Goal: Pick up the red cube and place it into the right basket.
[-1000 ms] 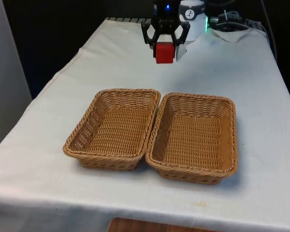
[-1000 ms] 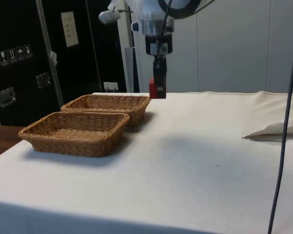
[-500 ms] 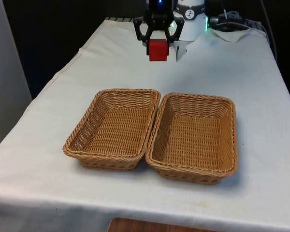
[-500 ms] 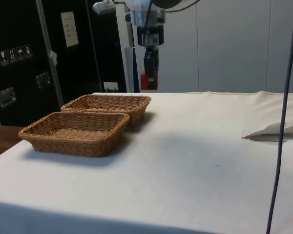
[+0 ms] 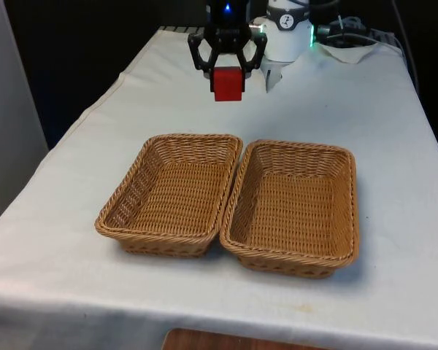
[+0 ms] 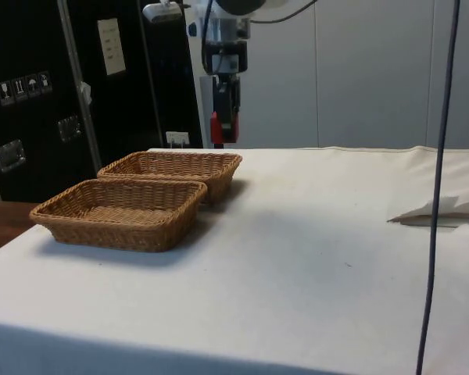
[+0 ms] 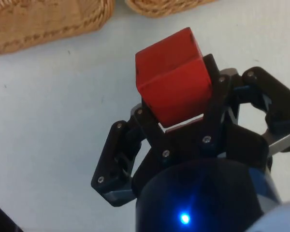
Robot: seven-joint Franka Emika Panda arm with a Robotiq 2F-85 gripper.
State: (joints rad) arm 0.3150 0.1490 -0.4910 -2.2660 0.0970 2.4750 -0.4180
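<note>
Fingers (image 5: 217,60) clamp the red cube (image 5: 227,83) between them, suspended above the worktop (image 5: 365,109). Below and nearer the camera, two wicker baskets, the left basket (image 5: 171,193) and the right basket (image 5: 296,207), sit touching.

White cloth (image 5: 394,131) (crumpled paper (image 6: 442,211))

Bare cloth (image 5: 328,102) lies open behind both baskets (image 5: 233,197).
</note>
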